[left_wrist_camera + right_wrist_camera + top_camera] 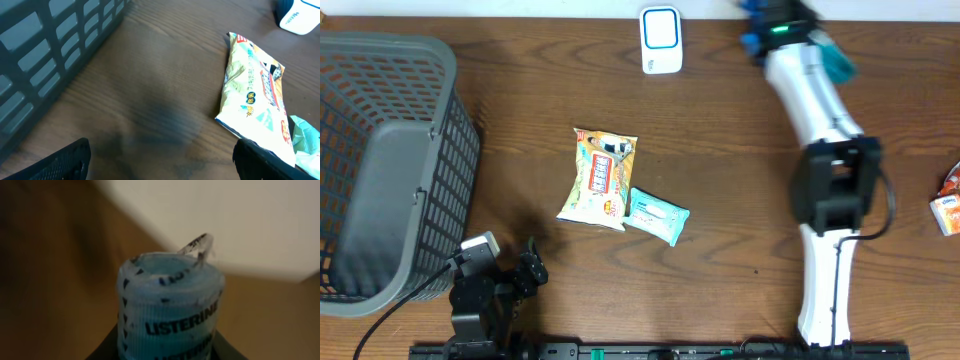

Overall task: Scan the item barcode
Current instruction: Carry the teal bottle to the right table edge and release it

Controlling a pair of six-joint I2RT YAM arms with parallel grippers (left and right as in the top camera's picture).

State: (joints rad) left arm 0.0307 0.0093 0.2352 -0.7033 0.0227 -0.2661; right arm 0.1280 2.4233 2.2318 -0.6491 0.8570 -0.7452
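wooden table [740, 150]: right fingers [111, 350] clasp the bottle [170, 305], cap outward, near the scanner [661, 40]; left fingers [65, 160] spread, empty, far off.

Right arm [820, 100] is showing smooth white tubular links, with a boxy black joint housing [835, 182] and a thin black cable [887, 205] looping beside it. Blue fittings [752, 42] and a green light [780, 27] are glowing at its far end. Left arm [480, 300] is presenting all black, carrying a small white block [478, 243] and a dark lead [380, 325]; its fingers [65, 160] are appearing matte black.
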